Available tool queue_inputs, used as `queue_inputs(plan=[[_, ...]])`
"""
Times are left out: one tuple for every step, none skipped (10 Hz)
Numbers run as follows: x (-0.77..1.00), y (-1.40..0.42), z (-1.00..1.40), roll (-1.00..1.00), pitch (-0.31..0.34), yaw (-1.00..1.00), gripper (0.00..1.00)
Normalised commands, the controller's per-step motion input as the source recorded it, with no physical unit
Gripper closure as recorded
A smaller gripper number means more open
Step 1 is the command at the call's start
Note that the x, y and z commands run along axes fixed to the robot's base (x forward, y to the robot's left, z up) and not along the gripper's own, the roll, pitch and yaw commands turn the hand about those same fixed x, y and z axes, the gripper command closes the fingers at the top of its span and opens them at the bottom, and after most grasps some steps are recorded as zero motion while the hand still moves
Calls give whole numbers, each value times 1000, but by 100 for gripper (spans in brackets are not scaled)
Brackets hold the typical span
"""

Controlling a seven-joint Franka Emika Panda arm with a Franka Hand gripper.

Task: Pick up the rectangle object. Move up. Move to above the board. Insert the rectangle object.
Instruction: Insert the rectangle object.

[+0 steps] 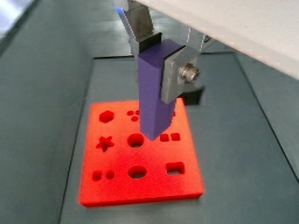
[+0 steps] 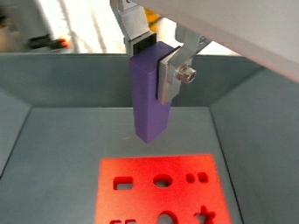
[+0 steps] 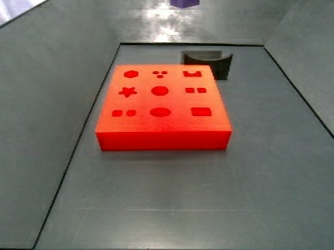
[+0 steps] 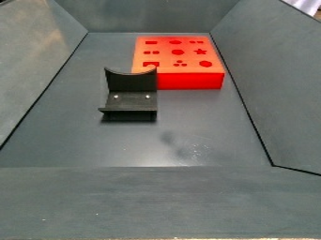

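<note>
My gripper [image 1: 162, 57] is shut on the purple rectangle object [image 1: 156, 101] and holds it upright, high above the tray floor. It shows the same way in both wrist views [image 2: 158, 59], with the bar [image 2: 149, 105] hanging down between the silver fingers. The red-orange board [image 1: 152, 188] lies flat below, with star, circle, square and rectangle holes in its top; in a wrist view the bar's lower end overlaps the board's far part. The board also shows in both side views [image 3: 163, 139] [image 4: 189, 80]. Only the bar's tip [image 3: 185, 3] shows at the top edge of a side view.
The dark fixture [image 3: 209, 62] stands on the floor beside the board; it also shows in a side view [image 4: 129, 94] and a wrist view [image 1: 193, 92]. Sloping grey walls [image 4: 51, 56] close in the tray floor on all sides.
</note>
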Motion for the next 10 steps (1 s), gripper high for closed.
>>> queue_inputs(plan=[[0,0,-174,0,-4,-1000,100],[0,0,-209,0,-10,-1000,100],[0,0,-311,0,-4,-1000,100],[0,0,-400,0,0,-1000,100],[0,0,-471,0,0,-1000,100],[0,0,-489,1,0,-1000,100],[0,0,-500,4,0,-1000,100],[169,-26,-497,14,0,-854,100],[469,-71,-471,9,0,-574,100],[589,-3,-400,11,17,-449,100]])
